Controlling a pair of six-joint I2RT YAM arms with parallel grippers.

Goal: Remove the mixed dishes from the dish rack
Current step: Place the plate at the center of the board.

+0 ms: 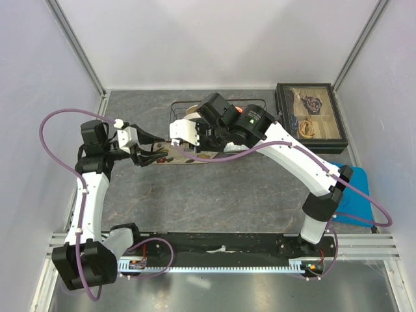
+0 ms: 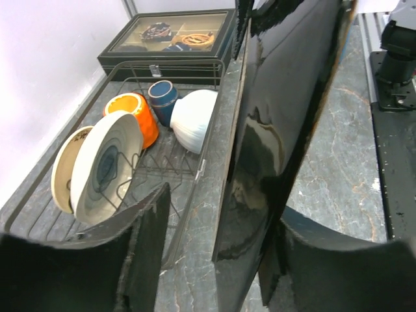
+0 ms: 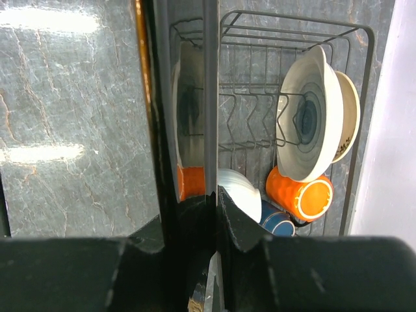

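My right gripper (image 1: 200,142) (image 3: 211,195) is shut on the rim of a square plate (image 1: 190,156), held on edge in front of the dish rack (image 1: 260,102). The plate looks glossy and dark, edge-on, in both wrist views (image 2: 279,117) (image 3: 188,97). My left gripper (image 1: 149,158) (image 2: 224,208) is open with the plate's other edge between its fingers (image 2: 149,247), near the right one. In the rack (image 2: 214,130) (image 3: 357,39) are a round pale plate (image 2: 104,166) (image 3: 305,123), cream bowl (image 2: 62,162) (image 3: 350,117), orange cup (image 2: 133,117) (image 3: 299,195), dark blue mug (image 2: 162,97) (image 3: 276,221) and white bowl (image 2: 195,117) (image 3: 242,192).
A black glass-lidded box of trinkets (image 1: 311,120) (image 2: 175,36) stands right of the rack at the back. A blue cloth (image 1: 354,188) lies at the right edge. White walls close in the left, right and back sides of the grey marble table (image 1: 214,195).
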